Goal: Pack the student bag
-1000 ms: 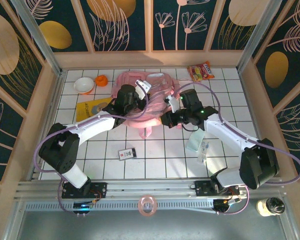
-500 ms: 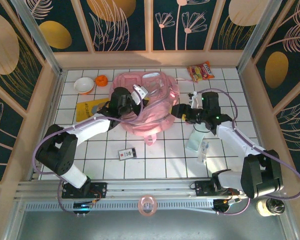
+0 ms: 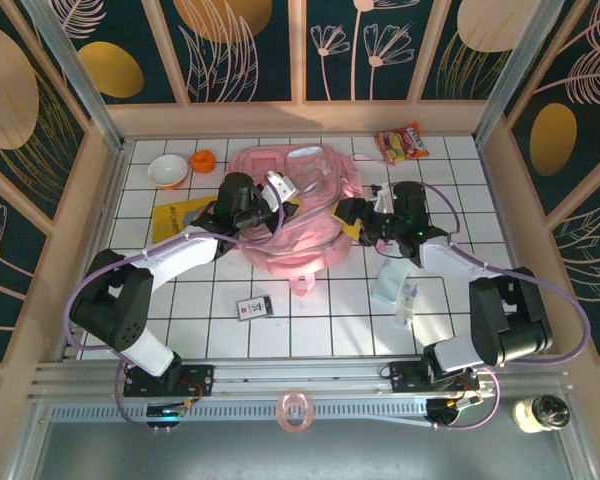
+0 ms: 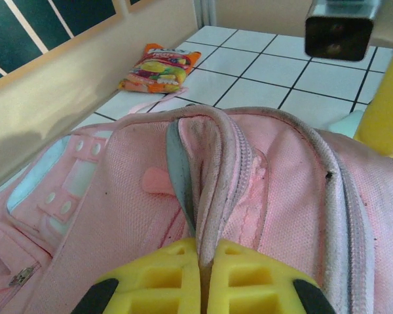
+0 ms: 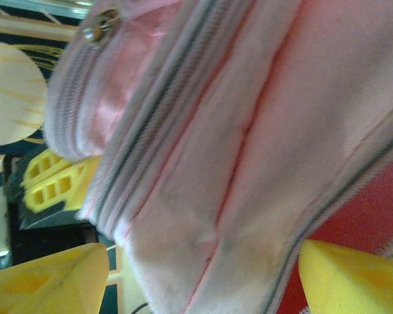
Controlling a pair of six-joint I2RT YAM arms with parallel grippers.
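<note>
The student bag [image 3: 298, 215] is a large pale-pink backpack lying in the middle of the tiled floor. My left gripper [image 3: 278, 190] is shut on the bag's zipped rim [image 4: 209, 196], and its yellow fingers [image 4: 164, 281] pinch the piping. My right gripper [image 3: 348, 212] is open against the bag's right side. In the right wrist view its two yellow fingers [image 5: 46, 278] stand wide apart, with the bag's pink fabric [image 5: 236, 131] bulging between them [image 5: 203, 261]. The inside of the bag is hidden.
A snack packet [image 3: 402, 143] lies at the back right. A white bowl [image 3: 167, 170] and an orange thing [image 3: 203, 160] sit back left. A yellow book [image 3: 178, 215] lies under the left arm. In front are a small black-and-white box [image 3: 253, 307] and a pale packet [image 3: 395, 285].
The bag has settled lower and spread wider. My right gripper drew back to the right, then came in again against the bag's right side. The left gripper kept its hold.
</note>
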